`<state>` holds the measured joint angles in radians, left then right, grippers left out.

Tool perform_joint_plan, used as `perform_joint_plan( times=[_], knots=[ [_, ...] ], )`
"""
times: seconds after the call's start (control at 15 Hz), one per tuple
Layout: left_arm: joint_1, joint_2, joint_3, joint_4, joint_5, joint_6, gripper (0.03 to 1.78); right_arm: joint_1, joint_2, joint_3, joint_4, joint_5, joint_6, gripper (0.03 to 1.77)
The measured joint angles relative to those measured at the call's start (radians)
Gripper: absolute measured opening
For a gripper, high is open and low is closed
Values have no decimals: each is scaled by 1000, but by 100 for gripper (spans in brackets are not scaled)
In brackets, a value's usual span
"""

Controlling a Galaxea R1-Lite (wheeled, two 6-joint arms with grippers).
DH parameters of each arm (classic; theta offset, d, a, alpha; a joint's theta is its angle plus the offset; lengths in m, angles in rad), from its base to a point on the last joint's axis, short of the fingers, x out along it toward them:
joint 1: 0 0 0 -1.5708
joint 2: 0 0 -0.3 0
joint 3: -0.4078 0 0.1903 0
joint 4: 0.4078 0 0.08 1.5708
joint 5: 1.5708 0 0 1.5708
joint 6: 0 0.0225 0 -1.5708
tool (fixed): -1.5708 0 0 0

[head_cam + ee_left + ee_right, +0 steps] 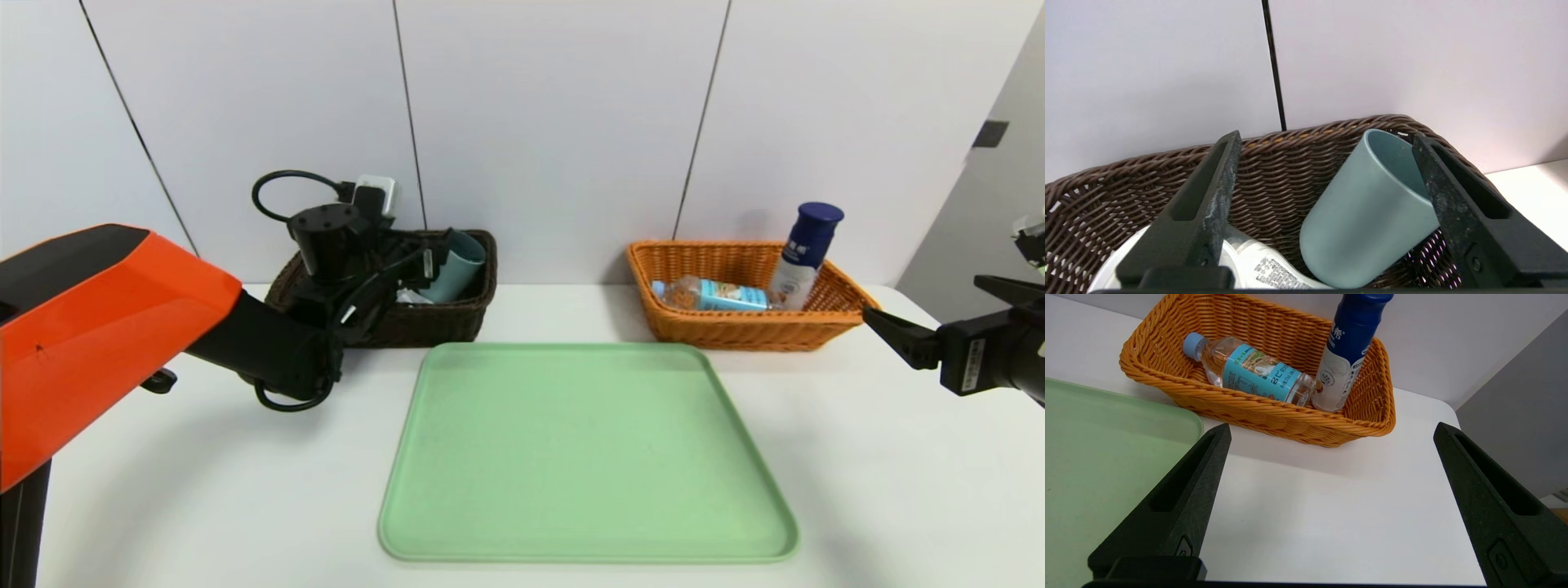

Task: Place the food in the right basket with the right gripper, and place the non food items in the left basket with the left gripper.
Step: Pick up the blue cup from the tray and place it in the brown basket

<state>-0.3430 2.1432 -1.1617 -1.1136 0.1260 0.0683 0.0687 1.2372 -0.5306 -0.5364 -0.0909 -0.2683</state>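
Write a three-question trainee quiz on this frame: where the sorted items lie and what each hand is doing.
1. True or false: the green tray holds no items.
2. Multiple choice: the teal-grey cup is (A) on the tray, (B) tilted in the dark brown basket, (C) in the orange basket.
3. Fill in: in the orange basket the clear water bottle lies on its ____, and the white bottle with navy cap leans against the wall.

Key: 1 true. 2 B; the open left hand is over that basket. 3 side; the right hand is open above the table, holding nothing.
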Motion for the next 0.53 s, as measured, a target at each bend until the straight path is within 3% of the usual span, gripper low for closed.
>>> perform_joint_plan(
  times=[0.53],
  knots=[
    [19, -100, 2, 103, -2, 0, 163, 0, -4, 4, 0, 0, 0, 171]
  ],
)
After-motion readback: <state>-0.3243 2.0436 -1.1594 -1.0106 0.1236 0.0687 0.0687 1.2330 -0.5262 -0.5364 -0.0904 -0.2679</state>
